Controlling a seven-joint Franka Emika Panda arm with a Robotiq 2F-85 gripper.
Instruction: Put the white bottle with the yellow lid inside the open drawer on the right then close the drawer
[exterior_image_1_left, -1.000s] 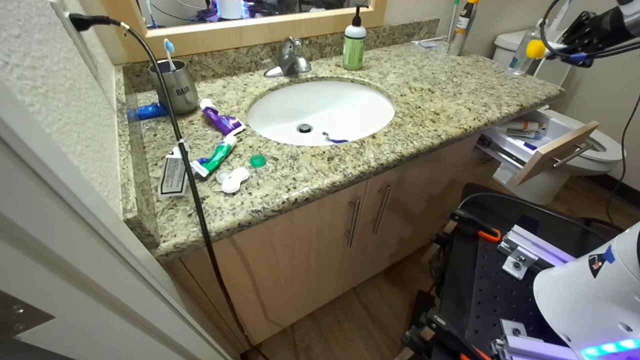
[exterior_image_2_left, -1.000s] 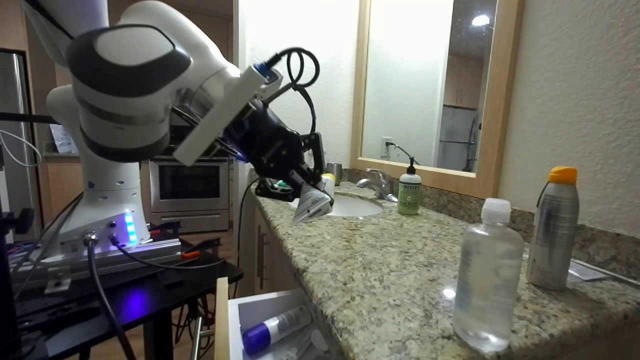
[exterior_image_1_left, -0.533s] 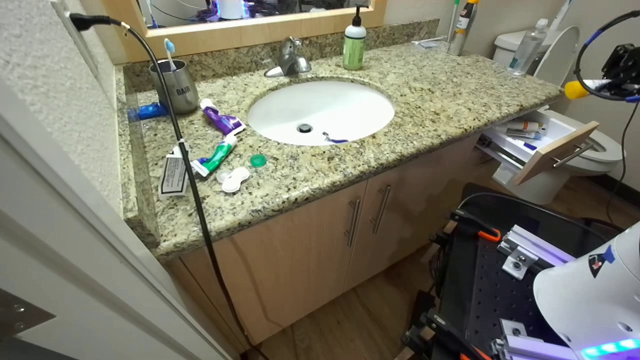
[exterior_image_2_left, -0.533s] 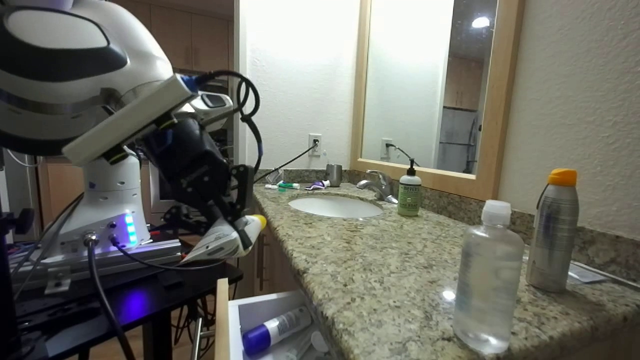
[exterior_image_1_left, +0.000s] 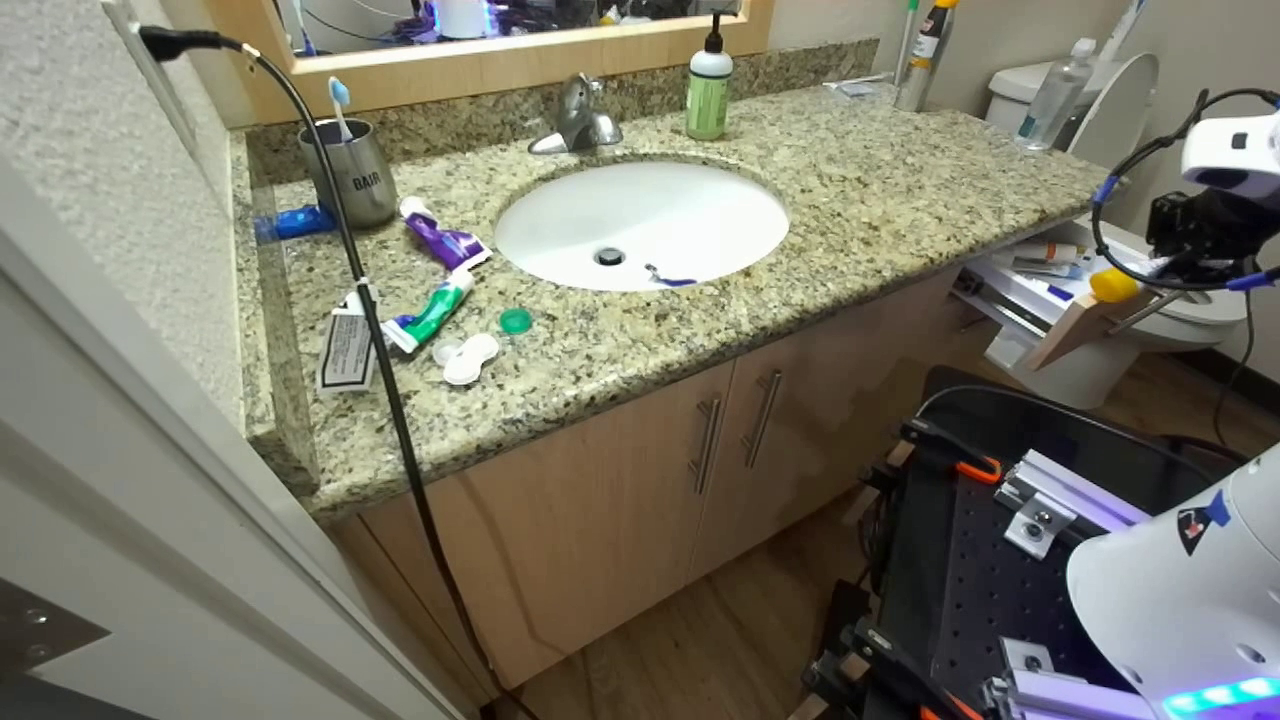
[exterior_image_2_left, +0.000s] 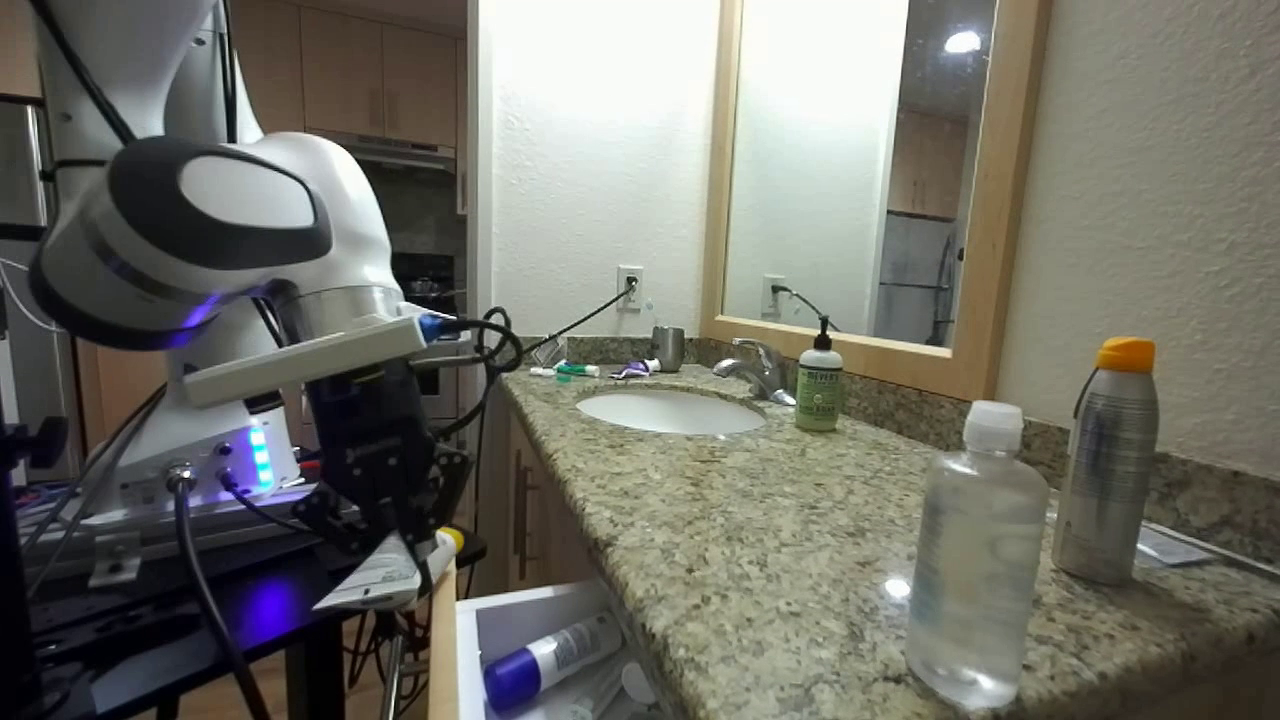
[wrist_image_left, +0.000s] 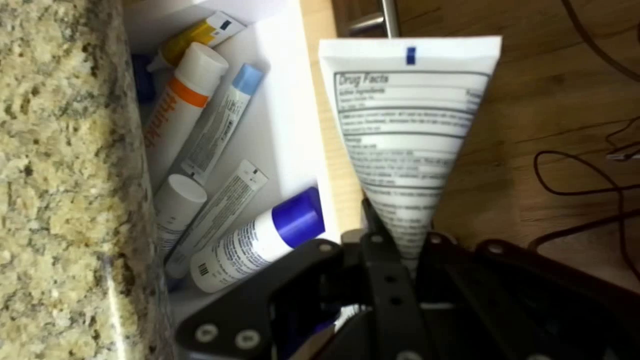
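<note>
Wrist view: end effector (wrist_image_left: 402, 227) grips white tube (wrist_image_left: 410, 130) (flat-ended) near open drawer (wrist_image_left: 332, 160).

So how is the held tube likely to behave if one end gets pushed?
The tube is pressed flat at one end, so that part would probably bend. The yellow cap looks like hard plastic, so it likely won't give. Both ends stick out past the fingers, so the tube could swivel.
</note>
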